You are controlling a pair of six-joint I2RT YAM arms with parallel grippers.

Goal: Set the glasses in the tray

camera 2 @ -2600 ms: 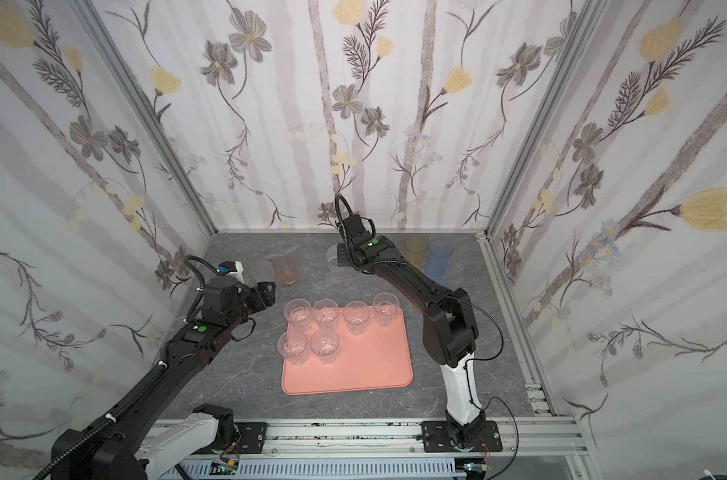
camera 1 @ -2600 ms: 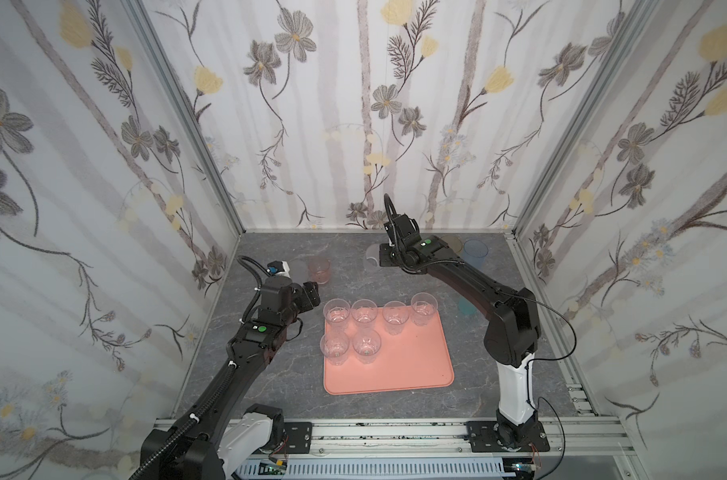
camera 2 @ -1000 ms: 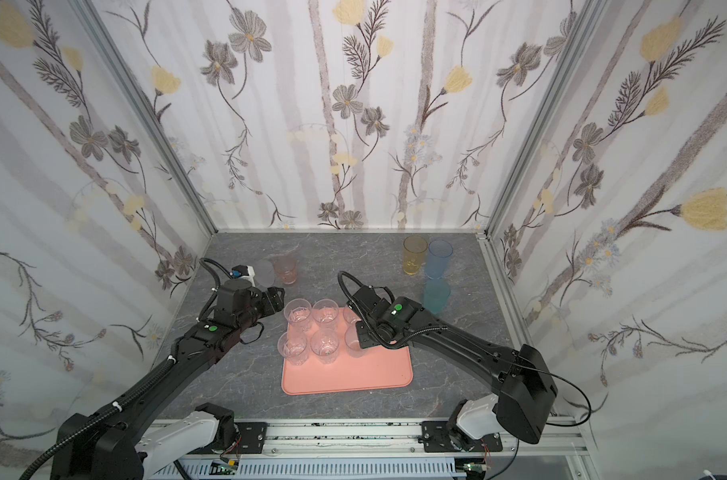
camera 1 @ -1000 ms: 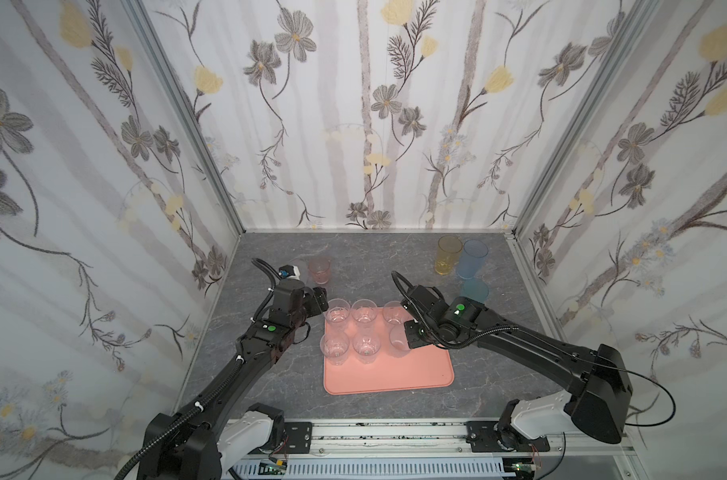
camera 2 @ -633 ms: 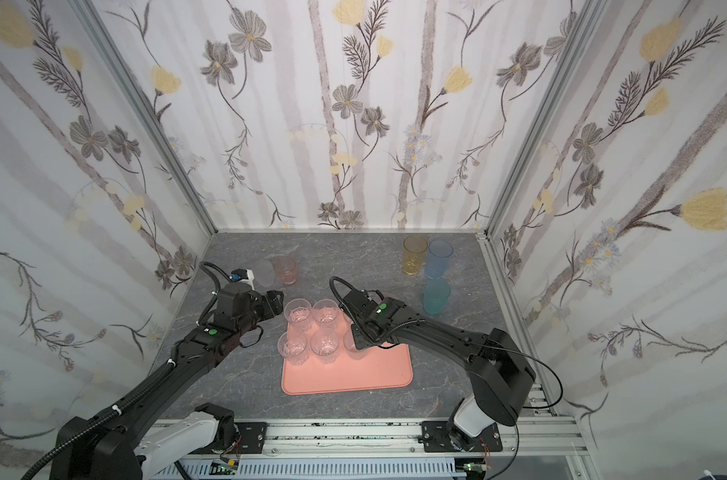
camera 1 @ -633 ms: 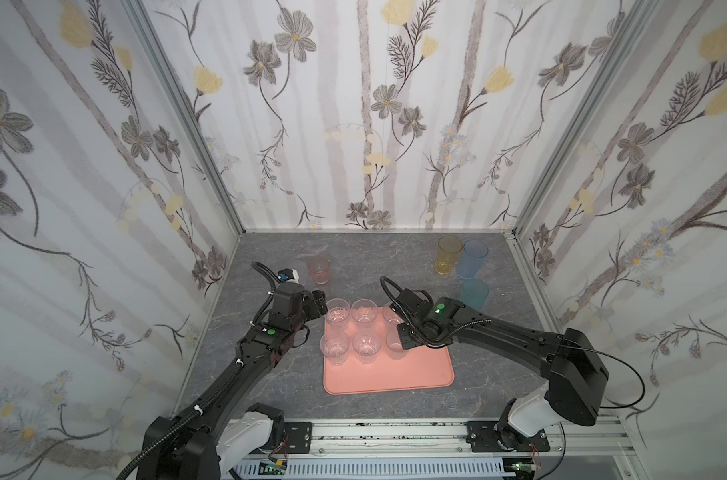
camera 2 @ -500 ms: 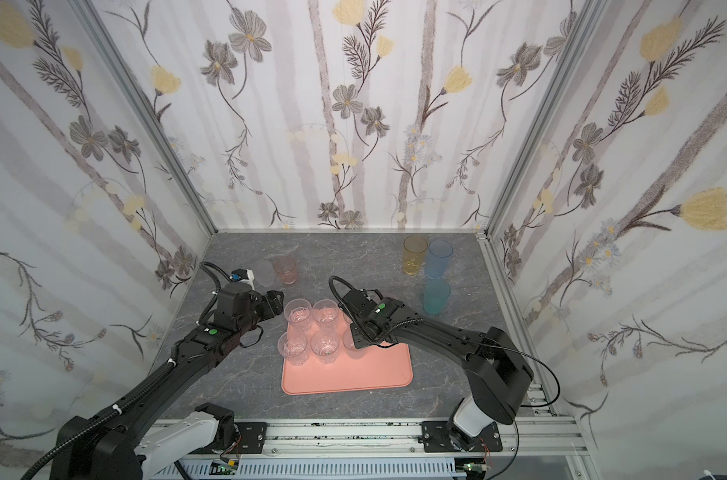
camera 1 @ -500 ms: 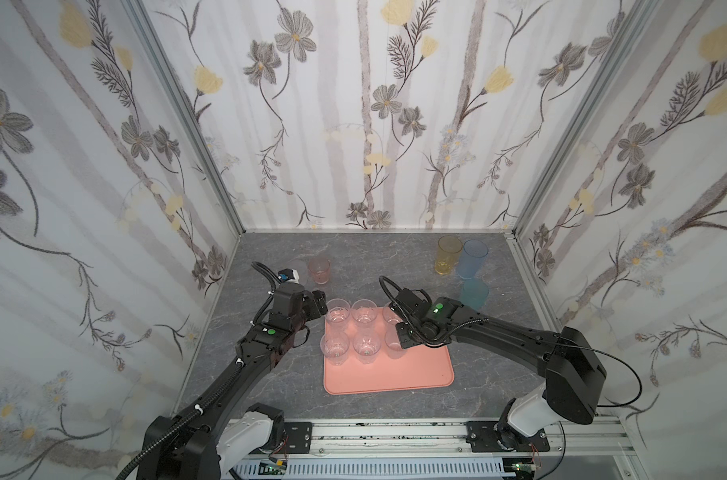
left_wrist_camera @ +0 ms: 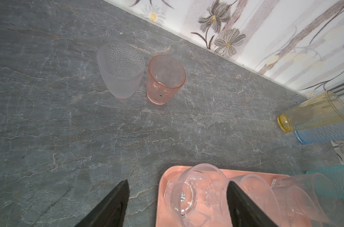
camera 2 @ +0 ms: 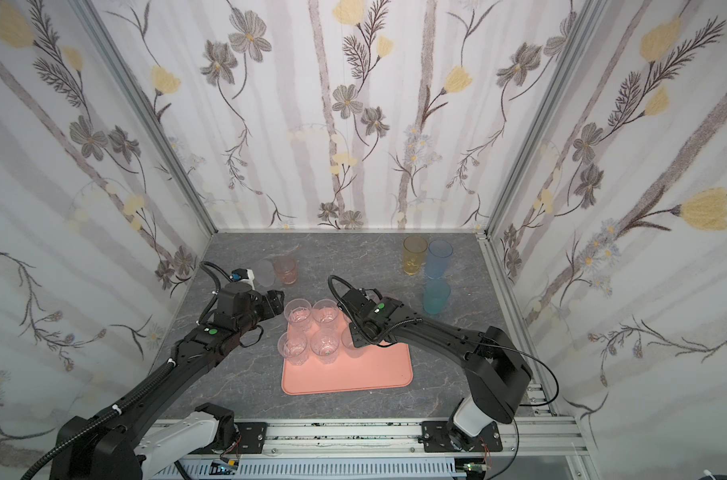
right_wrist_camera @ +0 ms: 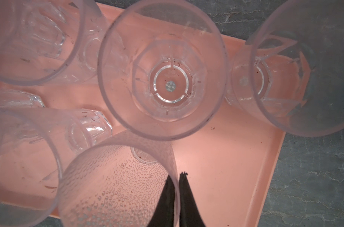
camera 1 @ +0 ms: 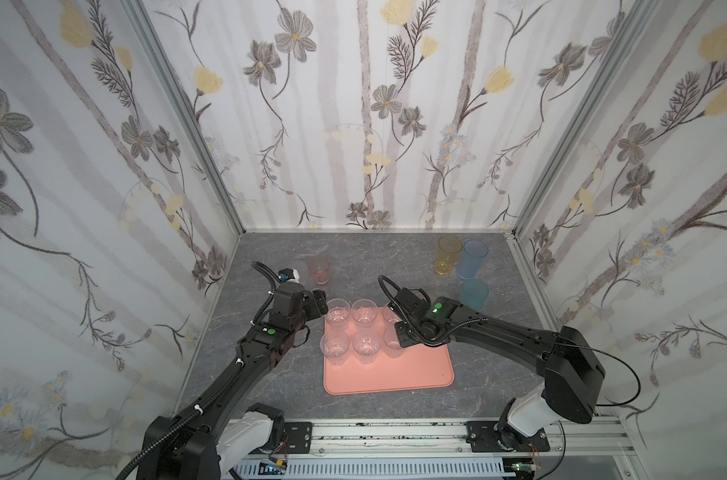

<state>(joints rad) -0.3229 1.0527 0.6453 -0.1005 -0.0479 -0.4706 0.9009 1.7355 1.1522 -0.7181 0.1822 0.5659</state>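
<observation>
noting the change: we see the right gripper [right_wrist_camera: 176, 175] has carried the dimpled tumbler [right_wrist_camera: 116, 176] onto the tray [right_wrist_camera: 226, 157], jaws narrow across its wall. we judge release due next. left gripper [left_wrist_camera: 177, 181] gapes wide, empty, at the tray's corner.

**A:** Left matte-black boxy arm [camera 1: 228, 374] and right matte-black boxy arm [camera 1: 499, 336] look identical. Rounded white base housings [camera 1: 249, 432] sit beside black mounting plates [camera 1: 299, 432].

**B:** There's a round green indicator light [camera 1: 272, 331] on the left, and a matching green light [camera 1: 437, 308] on the right. A black cable loop [camera 1: 264, 276] sits at each wrist.

**A:** Small white-and-blue connector [camera 1: 289, 274] on the left only. Left gripper [left_wrist_camera: 177, 181] and right gripper [right_wrist_camera: 176, 175] both have black tapered fingers [left_wrist_camera: 112, 206].
</observation>
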